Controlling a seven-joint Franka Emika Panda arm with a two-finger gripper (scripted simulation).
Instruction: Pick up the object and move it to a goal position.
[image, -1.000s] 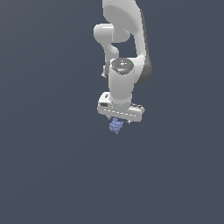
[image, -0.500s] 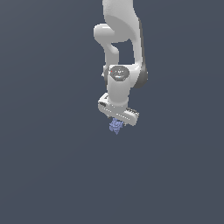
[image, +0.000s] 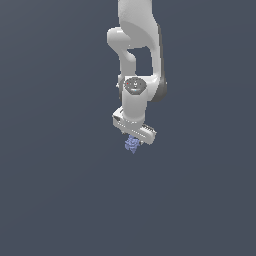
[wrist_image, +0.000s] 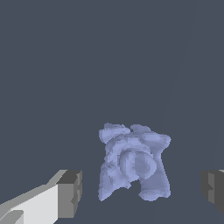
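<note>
I'm reading this as early-to-mid task: approach still under way, grasp not made yet. The gripper (image: 135, 140) sits a little above the centre of the exterior view, hanging off the white arm (image: 136, 55) that comes down from the top edge. The object (image: 132, 145), a small periwinkle lumpy bit, shows right under the gripper, its point peeking out below.

In the wrist view the object (wrist_image: 133, 164) fills the lower middle of the frame, w/ one dark finger pad (wrist_image: 70, 194) in the lower left and the other at the lower right edge. Both pads stand clear of it, w/ gaps either side, so the jaws are apart and straddling it, not clamped on anything.

Left to do, as I judge it: come down further, close on it, lift, carry to the goal. No goal marker shows in either view, so I can't say which way that is.

Vs the earlier exterior frames: the wrist and hand have turned about the vertical, so the gripper bar reads at a different angle. The object looks to be in the same spot, approx.
</note>
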